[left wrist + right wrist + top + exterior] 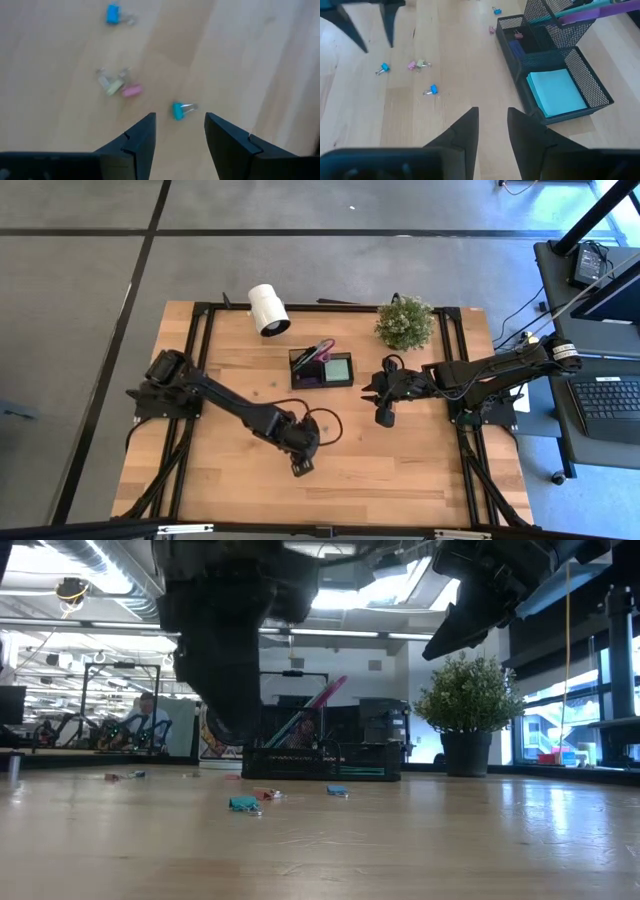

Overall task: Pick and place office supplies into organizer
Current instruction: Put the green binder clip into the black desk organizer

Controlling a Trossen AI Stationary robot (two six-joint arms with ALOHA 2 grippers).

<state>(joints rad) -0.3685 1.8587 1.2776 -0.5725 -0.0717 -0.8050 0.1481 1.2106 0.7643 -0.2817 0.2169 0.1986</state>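
High view: wooden slatted bench on a black frame carries everything. Left arm reaches toward the front-middle of the bench; left gripper hangs just above the wood, fingers part open, nothing between them. Right arm comes in from the right edge; right gripper hovers right of the organizer, fingers narrow, holding nothing.

Black wire-mesh organizer tray sits mid-bench toward the back edge. Its taller section already has purple-handled scissors and a pen leaning in it; the lower compartment holds a mint-green square sticky pad. Small potted green plant and white cylinder roll stand near the back edge, not part of the job.

Left on the bench: small binder clips scattered in front of the organizer. Teal binder clip lies just beyond the left fingertips, centred on the gap. Blue clip, pink clip and pale green clip lie farther off.

Judgement: clips are light, rigid, slick, and will skate if nudged. Pinch the coloured body across its flat sides, not the wire loops. Teal one looks like the next pick.
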